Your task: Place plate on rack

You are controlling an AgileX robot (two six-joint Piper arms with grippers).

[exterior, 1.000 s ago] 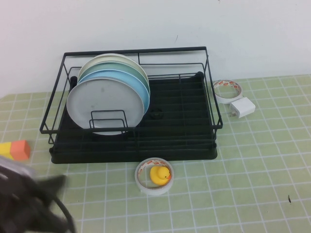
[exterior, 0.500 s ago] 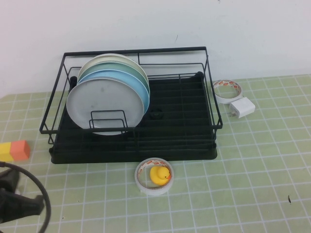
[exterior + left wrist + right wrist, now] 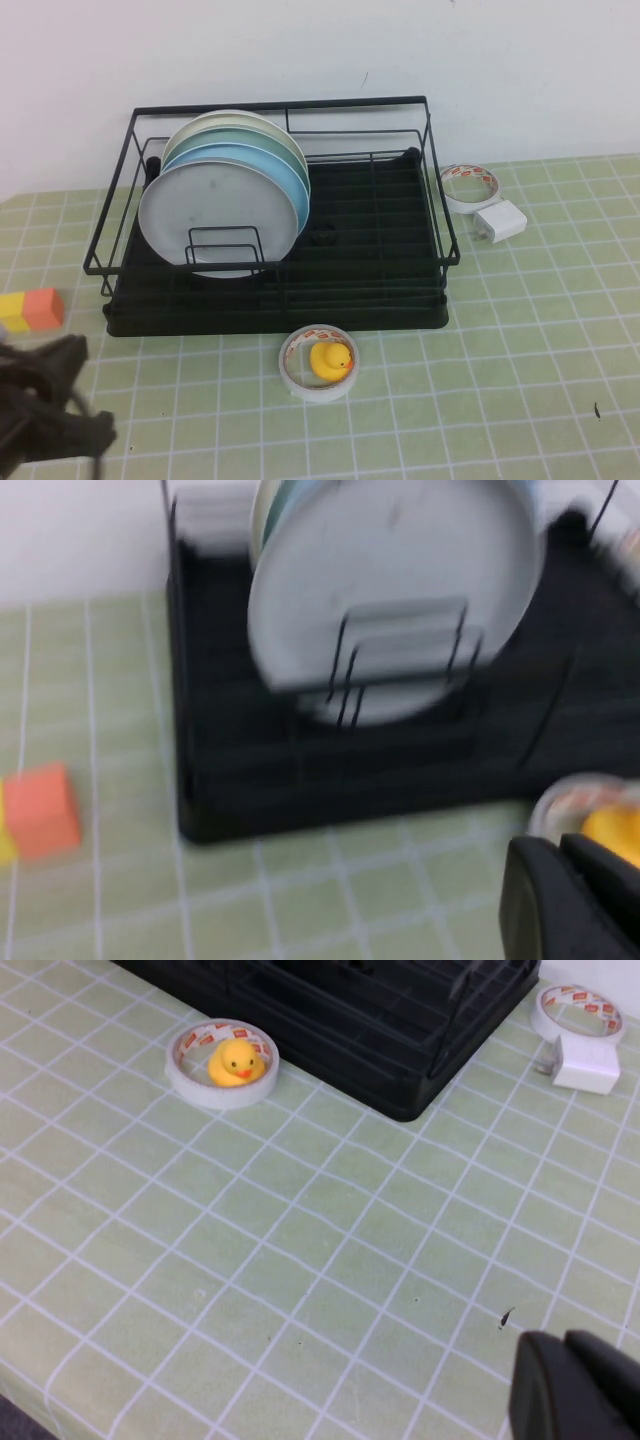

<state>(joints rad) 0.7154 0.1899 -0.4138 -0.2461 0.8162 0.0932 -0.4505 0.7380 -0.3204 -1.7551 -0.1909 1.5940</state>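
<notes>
Your left gripper (image 3: 45,405) is raised over the near left corner of the table, a dark blurred mass in the high view. It holds nothing you can see, and the plate is not with it. In the left wrist view only the fingertips (image 3: 560,900) show, close together, but you cannot tell from that whether they are parted or closed.

Your right gripper (image 3: 575,1385) appears only in its own wrist view, hanging over bare green checked mat on the rack's open side. Its tips look pressed together with nothing between them. It reads as parked, off to the side and clear of the work.

Beside the left gripper, farther back, lies an orange and yellow block (image 3: 32,309), well apart from the rack.

The plate (image 3: 218,213) stands upright in the rack (image 3: 275,300), at the left end, frontmost of a stack. A blue plate (image 3: 290,175) is just behind it, with paler plates (image 3: 240,125) behind that. The wire dividers (image 3: 222,248) cross its lower face, and that is likely what keeps it on edge rather than flat. By how it stands, the placing looks done.

In front of the rack, a tape roll (image 3: 318,362) rings a yellow duck (image 3: 329,359). To the rack's right lie another tape roll (image 3: 469,186) and a white charger (image 3: 499,221), touching or nearly so.
</notes>
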